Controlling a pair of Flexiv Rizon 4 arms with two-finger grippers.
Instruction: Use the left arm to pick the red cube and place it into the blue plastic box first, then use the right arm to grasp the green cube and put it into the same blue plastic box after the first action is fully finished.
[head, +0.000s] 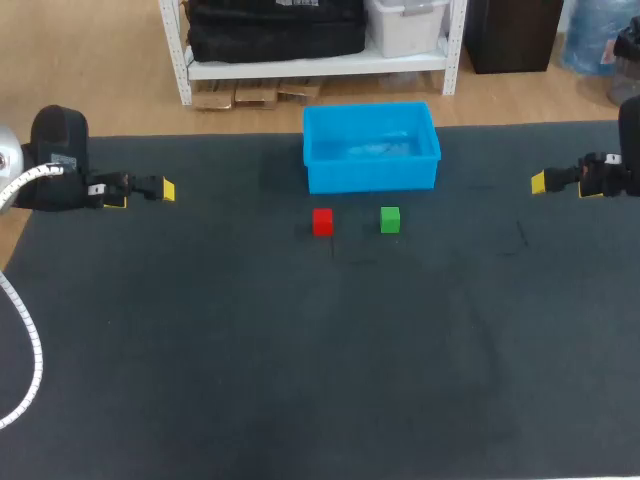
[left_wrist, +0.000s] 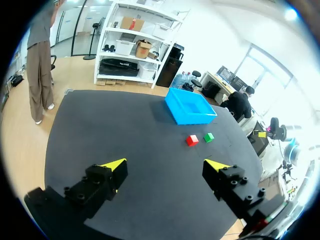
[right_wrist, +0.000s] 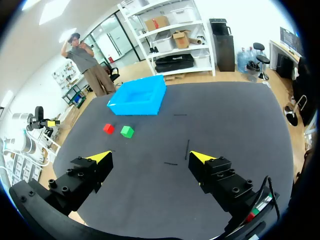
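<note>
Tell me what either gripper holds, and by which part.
Nothing: left gripper and right gripper are open and empty; red cube and green cube lie untouched.

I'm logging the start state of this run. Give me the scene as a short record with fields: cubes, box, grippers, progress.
red cube: on the table in front of the box, not touching the green cube
green cube: on the table beside the red cube, nearer the right arm's side
blue plastic box: upright, no cube inside
left gripper: open, holds nothing, far from the cubes
right gripper: open, holds nothing, far from the cubes
progress: neither cube picked yet
</note>
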